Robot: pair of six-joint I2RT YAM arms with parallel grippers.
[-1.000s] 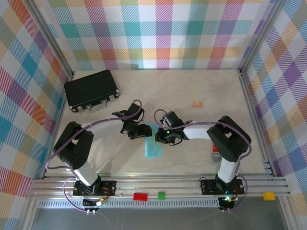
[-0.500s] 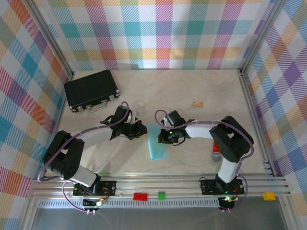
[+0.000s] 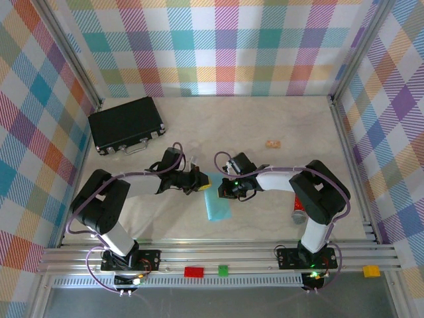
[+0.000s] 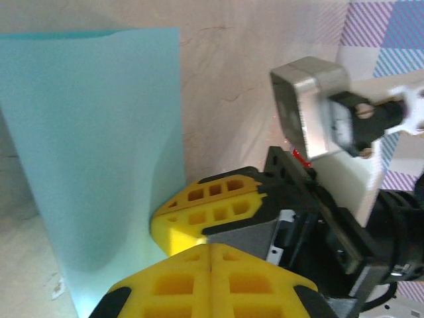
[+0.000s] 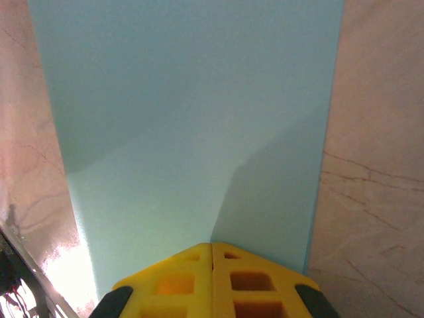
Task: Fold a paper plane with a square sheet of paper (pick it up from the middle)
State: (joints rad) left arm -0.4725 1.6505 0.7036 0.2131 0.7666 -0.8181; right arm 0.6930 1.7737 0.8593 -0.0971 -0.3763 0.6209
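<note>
The square sheet of paper (image 3: 217, 207), light turquoise, lies on the table folded into a narrow upright rectangle. It spreads across the right wrist view (image 5: 185, 119) and sits at the left of the left wrist view (image 4: 93, 146). My right gripper (image 3: 221, 191) is shut, its yellow tips (image 5: 212, 246) pressing down on the sheet near its top right edge. My left gripper (image 3: 205, 185) is shut with nothing between its fingers (image 4: 212, 248). It sits just left of the right gripper's fingers (image 4: 199, 209), at the sheet's upper edge.
A black case (image 3: 127, 124) lies at the back left. A small tan scrap (image 3: 273, 143) lies behind the right arm. A red can (image 3: 299, 214) lies by the right arm's base. Red (image 3: 194, 271), green (image 3: 223, 269) and yellow (image 3: 371, 270) bricks sit on the front rail.
The left gripper has gone from open to shut and has shifted right, to the sheet's top edge beside the right gripper. The right gripper has stayed pressed on the sheet.
</note>
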